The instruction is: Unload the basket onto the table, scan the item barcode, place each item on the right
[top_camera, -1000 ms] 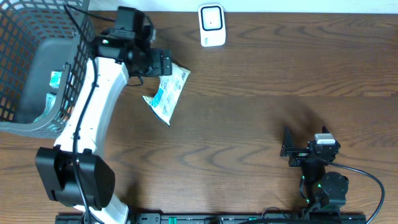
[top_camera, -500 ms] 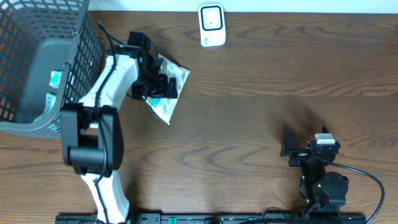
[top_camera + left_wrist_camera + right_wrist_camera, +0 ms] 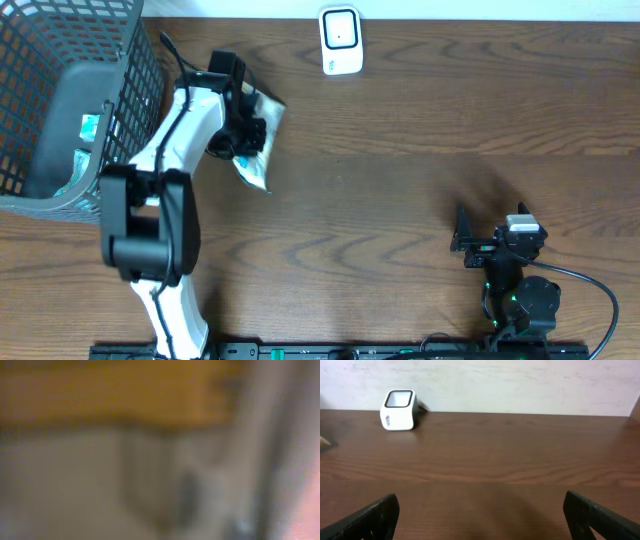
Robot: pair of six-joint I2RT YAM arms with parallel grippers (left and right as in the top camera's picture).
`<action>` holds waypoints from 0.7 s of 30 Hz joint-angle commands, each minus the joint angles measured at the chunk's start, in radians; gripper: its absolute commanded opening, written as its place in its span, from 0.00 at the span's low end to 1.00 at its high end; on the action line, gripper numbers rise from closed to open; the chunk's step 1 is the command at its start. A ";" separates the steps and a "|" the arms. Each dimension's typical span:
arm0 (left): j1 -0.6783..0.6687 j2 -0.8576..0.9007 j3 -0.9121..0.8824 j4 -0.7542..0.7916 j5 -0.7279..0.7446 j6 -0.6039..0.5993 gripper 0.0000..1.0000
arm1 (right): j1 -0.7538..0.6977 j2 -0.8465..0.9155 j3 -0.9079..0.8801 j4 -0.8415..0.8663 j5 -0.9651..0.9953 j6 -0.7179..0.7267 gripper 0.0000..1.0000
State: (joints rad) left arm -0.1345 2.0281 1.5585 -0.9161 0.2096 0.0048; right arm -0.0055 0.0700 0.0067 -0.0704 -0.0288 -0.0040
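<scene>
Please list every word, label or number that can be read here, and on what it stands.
No text can be read.
White plastic packet with blue print: print too small.
White box-shaped scanner: dark marks on its side, too small.
Teal labels inside the grey wire basket: too small.
Left wrist view: wholly blurred.

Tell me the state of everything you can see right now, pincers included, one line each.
Left pincer, shut on the packet.
Packet, gripped and crumpled, beside the basket, away from the scanner.
Right pincer, open, holding nothing.
Scanner, standing upright, nothing in front of it.
Basket, teal-printed items inside.
</scene>
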 commanded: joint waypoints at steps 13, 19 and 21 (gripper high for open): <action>-0.239 -0.004 -0.009 0.065 -0.908 -0.161 0.07 | -0.004 -0.004 -0.001 -0.004 0.000 0.010 0.99; -0.338 0.106 -0.009 0.067 -0.856 -0.342 0.08 | -0.004 -0.004 -0.001 -0.004 0.000 0.010 0.99; -0.373 0.112 -0.009 0.076 -0.776 -0.340 0.13 | -0.004 -0.004 -0.001 -0.004 0.000 0.010 0.99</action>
State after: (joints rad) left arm -0.4568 2.1452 1.5448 -0.8520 -0.6262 -0.2398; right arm -0.0051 0.0700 0.0067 -0.0704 -0.0288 -0.0040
